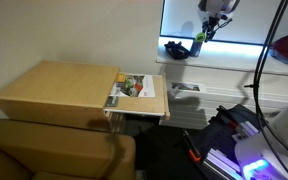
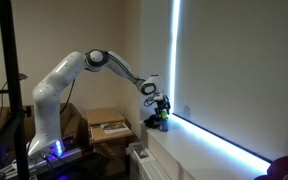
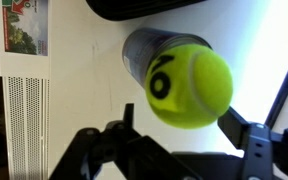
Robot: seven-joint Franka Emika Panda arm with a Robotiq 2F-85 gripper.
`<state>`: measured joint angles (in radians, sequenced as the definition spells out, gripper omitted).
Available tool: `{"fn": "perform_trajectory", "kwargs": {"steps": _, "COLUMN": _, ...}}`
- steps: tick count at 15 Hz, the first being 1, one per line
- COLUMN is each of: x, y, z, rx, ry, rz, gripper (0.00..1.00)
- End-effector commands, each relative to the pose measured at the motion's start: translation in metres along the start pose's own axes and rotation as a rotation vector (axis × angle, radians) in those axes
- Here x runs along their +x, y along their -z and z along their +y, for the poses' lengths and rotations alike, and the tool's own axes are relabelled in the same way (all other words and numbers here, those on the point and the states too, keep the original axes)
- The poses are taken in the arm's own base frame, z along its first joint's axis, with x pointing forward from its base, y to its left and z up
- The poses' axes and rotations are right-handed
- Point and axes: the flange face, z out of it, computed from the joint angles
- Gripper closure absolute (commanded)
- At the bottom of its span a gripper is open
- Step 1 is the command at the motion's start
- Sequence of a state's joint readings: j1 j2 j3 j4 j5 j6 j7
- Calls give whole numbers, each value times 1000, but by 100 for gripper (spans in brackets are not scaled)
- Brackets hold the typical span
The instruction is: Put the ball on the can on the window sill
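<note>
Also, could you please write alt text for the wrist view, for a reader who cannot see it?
A yellow-green tennis ball with a black marking appears to rest on top of a dark can on the white window sill. The tool is open, its dark fingers apart at the bottom edge; a magazine shows top left.

White arm [image 2: 59, 80], grey joints (black pincer [image 3: 181, 128]).

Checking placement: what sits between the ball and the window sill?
The wrist view shows a dark can standing between the ball and the window sill.
</note>
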<state>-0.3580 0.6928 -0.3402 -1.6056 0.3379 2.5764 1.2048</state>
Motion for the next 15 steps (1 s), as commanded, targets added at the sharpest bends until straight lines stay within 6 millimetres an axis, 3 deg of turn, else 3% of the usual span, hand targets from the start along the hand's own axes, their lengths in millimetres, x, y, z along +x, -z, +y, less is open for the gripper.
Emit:
{"fn": "perform_trajectory", "kwargs": {"steps": 1, "x": 1, "y": -2, "z": -2, "rx": 24, "ry": -24, "rz": -22, "gripper": 0}}
{"fn": "perform_trajectory", "kwargs": {"steps": 9, "x": 4, "y": -1, "z": -3, "rx": 47, "ry": -34, "rz": -7, "gripper": 0}}
{"fn": "perform_trajectory", "kwargs": {"steps": 14, "x": 25, "y": 64, "z": -7, "rx": 73, "ry": -34, "rz": -28, "gripper": 0}}
{"fn": "perform_trajectory", "kwargs": {"steps": 15, "x": 20, "y": 39, "z": -14, "rx": 71, "ry": -34, "rz": 2, "gripper": 0}}
